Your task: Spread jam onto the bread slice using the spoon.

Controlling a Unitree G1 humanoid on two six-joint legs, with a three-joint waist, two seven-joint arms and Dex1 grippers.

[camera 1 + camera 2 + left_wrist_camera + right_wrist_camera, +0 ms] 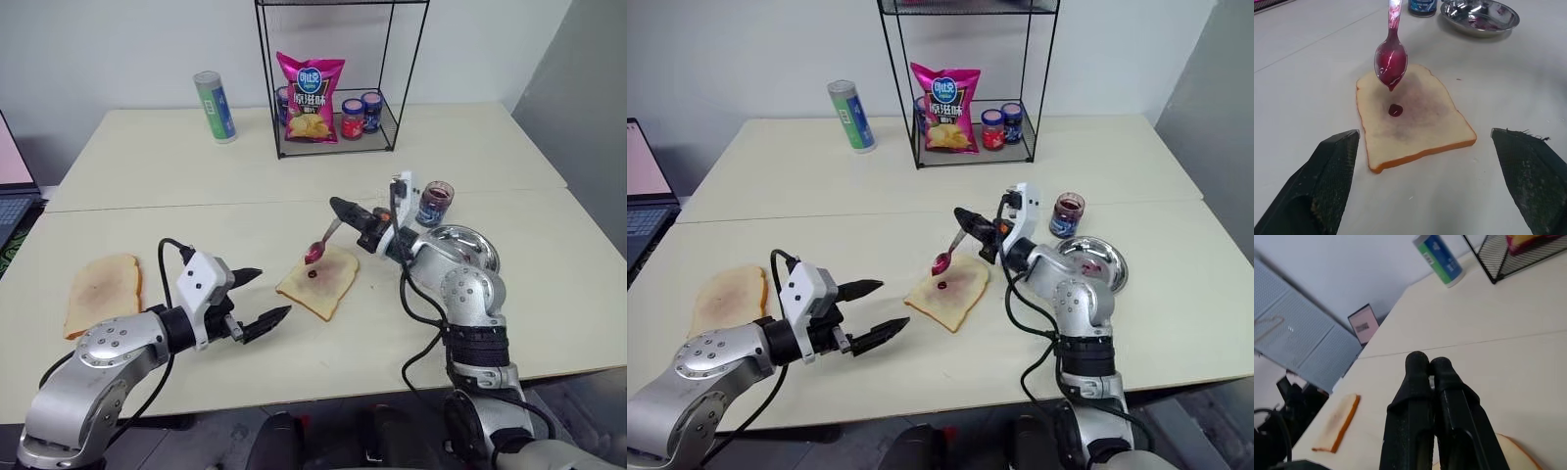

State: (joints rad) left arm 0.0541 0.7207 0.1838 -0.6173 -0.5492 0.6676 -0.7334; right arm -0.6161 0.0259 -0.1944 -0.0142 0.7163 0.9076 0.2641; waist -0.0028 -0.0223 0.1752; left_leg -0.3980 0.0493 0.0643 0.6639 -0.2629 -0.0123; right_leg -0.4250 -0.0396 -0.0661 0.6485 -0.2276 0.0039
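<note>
From the head views, the right tool [345, 213] is clamped on the handle of the spoon [321, 245], whose loaded bowl hangs over the far edge of the bread slice [319, 282], which lies near the middle of the pale desk [196, 186]. The left tool [263, 297] waits just beside the slice's near-left corner, fingers spread wide and holding nothing. The step in hand looks like delivering jam: one dark blob [312, 275] already sits on the crumb, and spreading has barely begun. Next, the bowl probably needs to drop until it touches the bread, then sweep flat across it. Behind stand a wire rack [338, 78] with a chip bag [312, 98] and small jars, a green tube [215, 106], an open jam jar [434, 204] and a metal dish [460, 245]; a second slice [102, 292] lies far left. The left wrist view shows jam dripping from the spoon tip above the blob, clear of the bread. The right wrist view shows its two fingers pressed together, and a laptop beyond the desk edge.
</note>
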